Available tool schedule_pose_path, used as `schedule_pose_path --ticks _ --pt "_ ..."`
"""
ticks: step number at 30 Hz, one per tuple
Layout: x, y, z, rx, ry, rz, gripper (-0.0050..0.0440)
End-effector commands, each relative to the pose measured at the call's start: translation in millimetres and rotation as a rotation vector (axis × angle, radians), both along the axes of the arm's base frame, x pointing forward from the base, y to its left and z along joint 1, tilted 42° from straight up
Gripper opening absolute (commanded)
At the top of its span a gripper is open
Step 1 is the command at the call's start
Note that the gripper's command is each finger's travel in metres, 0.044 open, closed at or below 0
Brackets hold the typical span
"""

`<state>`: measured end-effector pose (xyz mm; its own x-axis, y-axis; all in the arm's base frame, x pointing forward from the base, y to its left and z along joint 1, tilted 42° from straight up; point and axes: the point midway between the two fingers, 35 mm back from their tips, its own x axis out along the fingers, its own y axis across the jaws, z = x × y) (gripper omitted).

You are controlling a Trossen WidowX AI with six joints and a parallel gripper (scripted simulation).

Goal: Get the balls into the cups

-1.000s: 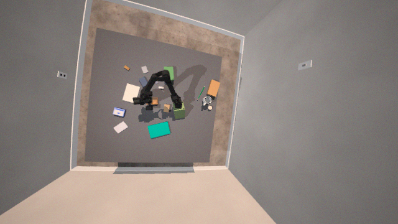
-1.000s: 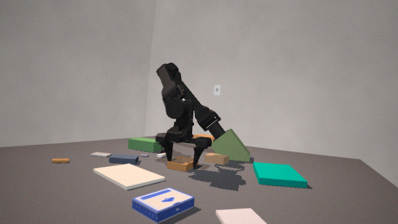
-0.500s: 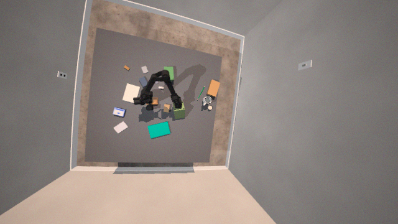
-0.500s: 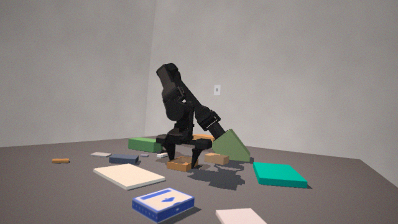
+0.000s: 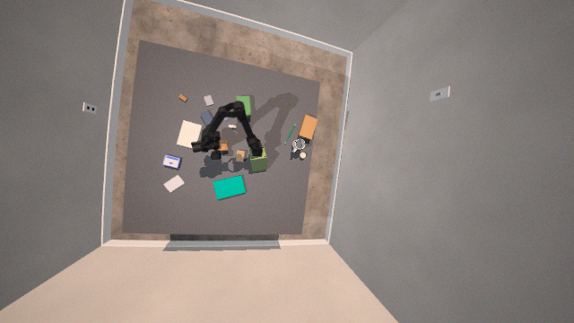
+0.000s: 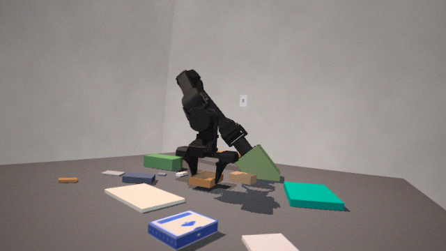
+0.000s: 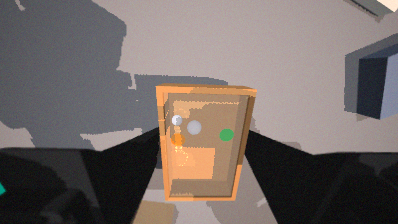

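Note:
The wooden puzzle (image 7: 204, 145) is an orange-brown tray under a clear cover, held slightly off the table. In the wrist view the large grey ball (image 7: 194, 127) sits mid-tray, the small white ball (image 7: 176, 120) near the left wall just above the orange cup (image 7: 177, 139), and the green cup (image 7: 226, 134) lies toward the right wall. My gripper (image 7: 202, 131) is shut on the puzzle, one black finger against each long side. The puzzle (image 6: 203, 178) shows between the fingers in the exterior view, and small under the arm in the top view (image 5: 222, 146).
A second tan block (image 6: 242, 177) and a green wedge (image 6: 259, 163) lie just right of the puzzle. A teal slab (image 6: 311, 195), a cream board (image 6: 143, 196), a blue box (image 6: 182, 228), a navy block (image 6: 138, 178) and a green block (image 6: 162, 162) lie around.

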<state>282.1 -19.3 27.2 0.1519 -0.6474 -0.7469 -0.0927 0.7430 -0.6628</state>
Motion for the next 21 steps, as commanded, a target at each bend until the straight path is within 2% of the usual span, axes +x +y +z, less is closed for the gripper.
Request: schedule_pose_path --ticks 1,5,21 --pt "0 18 22 0.005 -0.019 0.007 0.0089" --pt "-5 29 36 0.003 -0.02 0.007 0.0" --pt "-5 26 32 0.006 -0.016 0.012 0.0"
